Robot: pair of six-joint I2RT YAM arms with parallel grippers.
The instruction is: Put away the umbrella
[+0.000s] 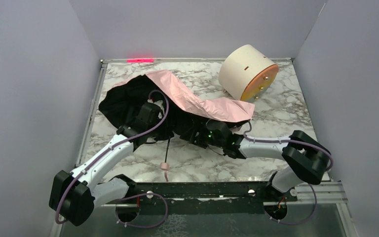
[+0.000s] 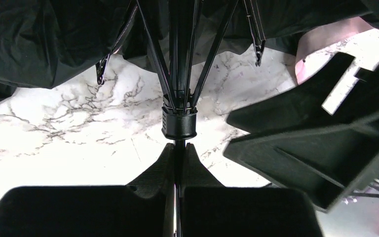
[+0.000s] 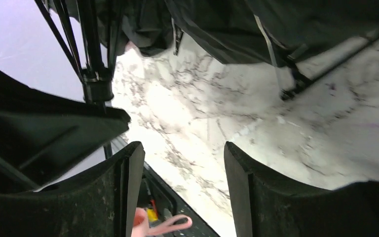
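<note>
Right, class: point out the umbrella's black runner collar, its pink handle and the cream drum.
Runner collar (image 2: 179, 122): left wrist view, its side.
Pink handle (image 1: 165, 167): top external view, its middle.
Cream drum (image 1: 241, 66): top external view, its curved wall.

The left hand is clamped on the umbrella, the right hand spread open.

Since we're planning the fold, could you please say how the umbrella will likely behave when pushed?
The umbrella fabric lies rumpled, so it will probably flop and bunch. Its thin shaft, clamped in the left gripper, looks stiff, likely pivoting there.
</note>
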